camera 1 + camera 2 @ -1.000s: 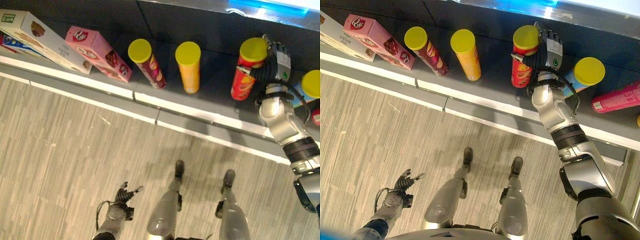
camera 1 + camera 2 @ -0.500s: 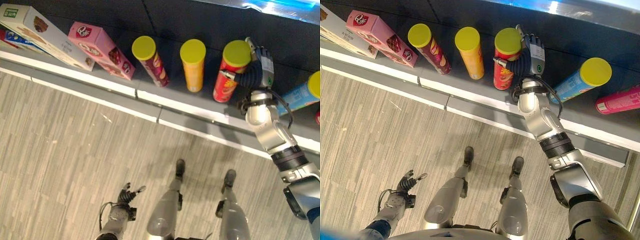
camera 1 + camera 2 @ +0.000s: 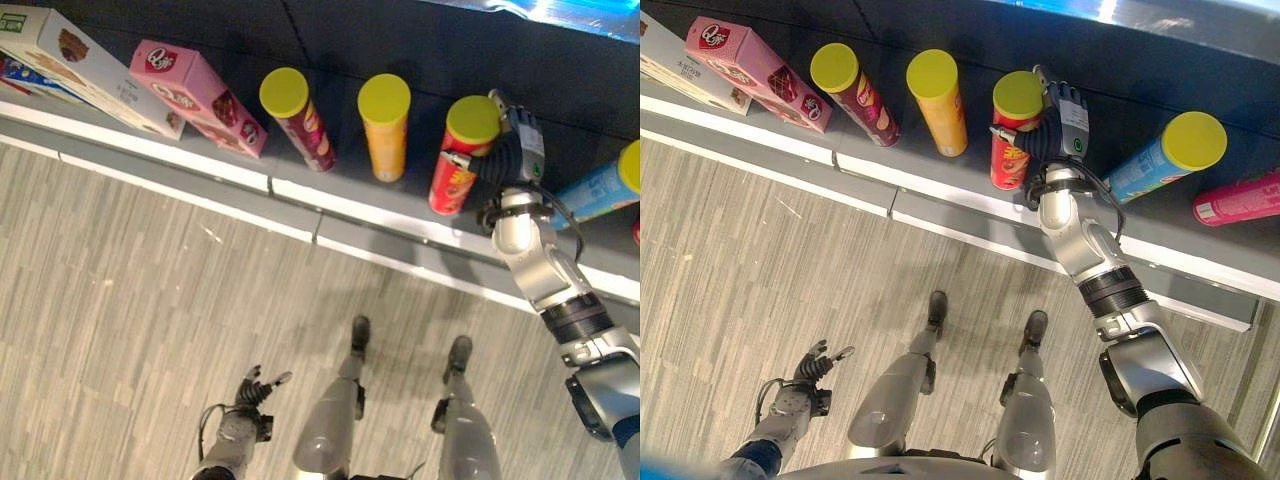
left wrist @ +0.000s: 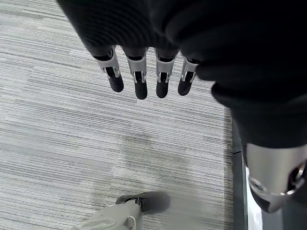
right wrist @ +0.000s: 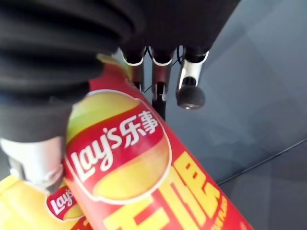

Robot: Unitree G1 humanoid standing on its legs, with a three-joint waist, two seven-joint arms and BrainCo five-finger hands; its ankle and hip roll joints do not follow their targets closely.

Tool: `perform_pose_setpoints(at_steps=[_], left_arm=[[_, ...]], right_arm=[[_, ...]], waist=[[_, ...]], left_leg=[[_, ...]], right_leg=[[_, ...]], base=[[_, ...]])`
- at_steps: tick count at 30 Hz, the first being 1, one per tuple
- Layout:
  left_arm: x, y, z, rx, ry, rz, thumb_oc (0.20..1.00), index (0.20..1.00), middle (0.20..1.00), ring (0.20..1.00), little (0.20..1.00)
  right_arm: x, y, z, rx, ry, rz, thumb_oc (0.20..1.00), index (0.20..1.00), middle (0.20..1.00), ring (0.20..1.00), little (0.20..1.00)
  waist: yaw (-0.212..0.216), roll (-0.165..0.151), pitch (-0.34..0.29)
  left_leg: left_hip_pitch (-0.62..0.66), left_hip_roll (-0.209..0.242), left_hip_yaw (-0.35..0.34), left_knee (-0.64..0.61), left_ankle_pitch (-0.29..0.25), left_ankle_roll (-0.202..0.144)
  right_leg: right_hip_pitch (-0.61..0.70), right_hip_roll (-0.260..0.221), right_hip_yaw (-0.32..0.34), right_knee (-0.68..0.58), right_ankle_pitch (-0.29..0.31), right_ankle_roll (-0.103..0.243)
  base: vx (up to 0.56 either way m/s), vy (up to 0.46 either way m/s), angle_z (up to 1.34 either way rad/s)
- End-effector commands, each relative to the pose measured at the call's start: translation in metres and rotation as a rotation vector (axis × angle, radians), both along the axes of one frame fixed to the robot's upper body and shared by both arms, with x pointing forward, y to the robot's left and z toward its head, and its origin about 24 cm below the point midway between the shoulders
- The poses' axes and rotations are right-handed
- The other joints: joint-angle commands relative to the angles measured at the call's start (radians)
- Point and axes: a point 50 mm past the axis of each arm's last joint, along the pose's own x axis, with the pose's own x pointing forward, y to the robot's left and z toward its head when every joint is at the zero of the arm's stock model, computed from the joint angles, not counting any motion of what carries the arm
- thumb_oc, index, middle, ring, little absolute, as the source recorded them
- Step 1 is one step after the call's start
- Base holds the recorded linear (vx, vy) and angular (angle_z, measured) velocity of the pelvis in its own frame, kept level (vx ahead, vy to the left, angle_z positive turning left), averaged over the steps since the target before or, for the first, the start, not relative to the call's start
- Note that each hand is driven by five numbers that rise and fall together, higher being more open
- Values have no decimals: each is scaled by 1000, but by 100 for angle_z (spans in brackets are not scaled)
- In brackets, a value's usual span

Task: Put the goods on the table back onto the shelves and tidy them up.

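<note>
The right hand [image 3: 1060, 120] has its fingers wrapped around an upright red can [image 3: 1012, 135] on the shelf [image 3: 940, 190], orange can [image 3: 938, 105] beside it; the left hand [image 3: 810, 368] hangs relaxed.

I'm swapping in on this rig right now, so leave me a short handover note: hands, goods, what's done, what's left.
Right hand: shut on the red can, standing on the shelf.
Left hand: open, low over the floor, holding nothing.
On the shelf: maroon can, orange can, blue can, pink box; pink can standing upright.
Left: release the red can, straighten the rest.
</note>
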Motion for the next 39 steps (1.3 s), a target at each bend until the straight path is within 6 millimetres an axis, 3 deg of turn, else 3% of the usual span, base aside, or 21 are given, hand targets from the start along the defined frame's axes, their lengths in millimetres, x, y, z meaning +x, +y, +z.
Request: perform_pose_setpoints(at_steps=[1,11,33,34,35,36,39], left_arm=[[-4,7,-3,30,34,2,1000,1000,1000,1000,1000],[-1,6,-2,36,31,2,1000,1000,1000,1000,1000],[0,4,-2,32,25,10,1000,1000,1000,1000,1000],[0,4,-2,32,26,11,1000,1000,1000,1000,1000],[0,4,-2,32,26,11,1000,1000,1000,1000,1000],[1,3,-2,32,26,11,1000,1000,1000,1000,1000],[1,3,-1,33,23,10,1000,1000,1000,1000,1000]], right_arm=[[-5,-5,37,-32,-162,-17,200,200,200,200,200],[-7,-14,46,-30,-205,-63,200,200,200,200,200],[-6,-13,39,-7,-193,-62,200,200,200,200,200],[-7,-12,38,-6,-202,-69,595,595,595,595,595],[-7,-12,38,-6,-202,-69,595,595,595,595,595],[-7,-12,36,-9,-201,-72,1000,1000,1000,1000,1000],[-8,-11,36,-12,-214,-78,1000,1000,1000,1000,1000]], waist=[[-9,-6,-27],[-17,-6,-29],[-18,-3,-30],[-19,-3,-29],[-19,-3,-29],[-19,-3,-29],[-21,-3,-29]], left_leg=[[15,-28,33,4,-65,-30],[13,-28,36,4,-65,-31],[8,-28,37,4,-63,-30],[9,-28,38,5,-62,-30],[9,-28,38,5,-62,-30],[10,-28,38,5,-62,-30],[10,-28,39,5,-63,-31]], right_leg=[[33,-67,40,63,-81,76],[28,-70,42,65,-80,77],[20,-70,42,67,-77,78],[20,-70,41,67,-77,78],[20,-70,41,67,-77,78],[20,-70,42,67,-77,78],[19,-69,43,67,-77,78]], base=[[0,0,0],[0,0,0],[0,0,0],[0,0,0],[0,0,0],[0,0,0],[0,0,0]])
